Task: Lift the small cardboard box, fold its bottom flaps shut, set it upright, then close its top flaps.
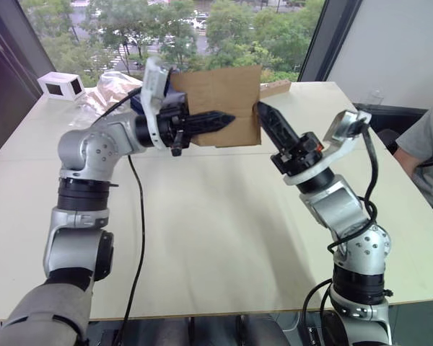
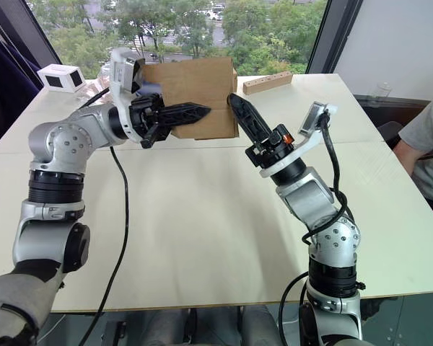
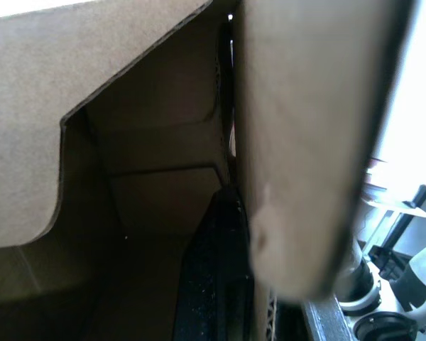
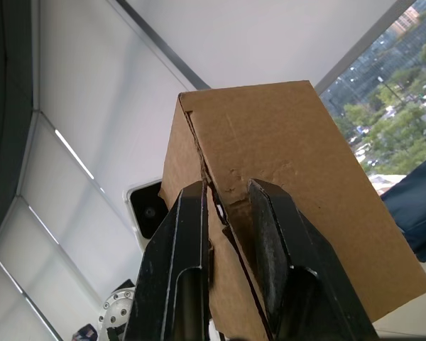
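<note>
The small cardboard box [image 1: 224, 97] is held in the air above the far half of the table, between both grippers. My left gripper [image 1: 220, 120] reaches in from the left and is shut on a side wall [image 3: 305, 142]; one black finger [image 3: 213, 277] lies inside the box. My right gripper [image 1: 263, 112] comes up from the right and is partly open around a box edge [image 4: 224, 192], its fingers [image 4: 188, 234] on either side of the cardboard. A flap [image 3: 28, 135] with a rounded corner stands open; I cannot tell whether it is a top or a bottom flap.
A long tan block [image 1: 278, 88] lies on the white table [image 1: 216, 238] behind the box. A white little box [image 1: 61, 85] and a clear plastic bag [image 1: 105, 90] sit at the far left. A person's arm [image 1: 426, 151] is at the right edge.
</note>
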`<state>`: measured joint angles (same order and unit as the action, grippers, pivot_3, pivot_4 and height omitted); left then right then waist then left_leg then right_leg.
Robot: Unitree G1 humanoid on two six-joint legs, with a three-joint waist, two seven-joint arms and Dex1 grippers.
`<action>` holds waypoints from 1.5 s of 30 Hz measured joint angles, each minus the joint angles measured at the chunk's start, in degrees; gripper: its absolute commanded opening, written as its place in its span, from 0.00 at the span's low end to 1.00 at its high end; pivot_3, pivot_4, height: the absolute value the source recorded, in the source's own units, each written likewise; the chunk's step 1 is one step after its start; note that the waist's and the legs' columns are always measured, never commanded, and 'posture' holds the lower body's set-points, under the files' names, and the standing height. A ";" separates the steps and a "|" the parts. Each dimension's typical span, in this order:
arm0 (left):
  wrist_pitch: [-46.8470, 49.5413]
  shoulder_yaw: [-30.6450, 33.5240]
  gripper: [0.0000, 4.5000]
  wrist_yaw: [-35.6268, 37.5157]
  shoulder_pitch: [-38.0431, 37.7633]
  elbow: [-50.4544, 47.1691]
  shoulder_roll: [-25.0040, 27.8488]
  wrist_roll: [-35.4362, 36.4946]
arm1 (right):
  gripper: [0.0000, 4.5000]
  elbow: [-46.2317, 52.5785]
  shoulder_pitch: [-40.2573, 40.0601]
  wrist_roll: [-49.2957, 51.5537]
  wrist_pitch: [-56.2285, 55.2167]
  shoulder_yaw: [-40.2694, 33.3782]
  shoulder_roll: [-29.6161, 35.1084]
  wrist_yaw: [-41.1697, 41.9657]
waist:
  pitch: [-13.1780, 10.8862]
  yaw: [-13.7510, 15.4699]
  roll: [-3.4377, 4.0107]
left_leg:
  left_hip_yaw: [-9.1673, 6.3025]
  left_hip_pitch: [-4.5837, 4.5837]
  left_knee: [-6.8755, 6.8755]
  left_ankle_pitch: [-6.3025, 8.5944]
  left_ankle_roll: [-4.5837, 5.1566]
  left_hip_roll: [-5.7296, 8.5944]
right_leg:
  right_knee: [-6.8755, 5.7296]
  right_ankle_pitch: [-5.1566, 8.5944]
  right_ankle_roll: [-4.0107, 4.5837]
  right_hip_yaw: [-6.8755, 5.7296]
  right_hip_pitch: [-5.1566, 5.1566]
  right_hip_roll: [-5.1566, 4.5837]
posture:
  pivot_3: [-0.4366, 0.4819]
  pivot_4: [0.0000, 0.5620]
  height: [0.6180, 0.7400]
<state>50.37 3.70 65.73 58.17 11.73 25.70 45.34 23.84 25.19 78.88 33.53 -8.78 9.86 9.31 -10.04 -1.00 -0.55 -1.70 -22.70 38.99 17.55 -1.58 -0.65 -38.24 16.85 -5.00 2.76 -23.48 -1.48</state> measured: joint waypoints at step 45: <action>3.03 1.53 0.00 1.62 0.03 -0.50 2.40 1.26 | 0.01 7.52 -2.55 9.64 2.54 -2.47 11.60 -0.67 | -0.01 0.01 0.01 | 0.00 0.00 -0.03 0.00 0.00 -0.02 | 0.01 0.00 0.00 0.00 -0.01 -0.01 | 0.48 0.27 1.00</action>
<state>53.40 5.22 67.36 58.20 11.23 28.10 46.59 31.37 22.64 88.52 36.06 -11.25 21.47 8.65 -10.04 -1.00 -0.54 -1.70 -22.70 38.96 17.55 -1.58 -0.66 -38.23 16.85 -5.00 2.76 -23.49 -1.49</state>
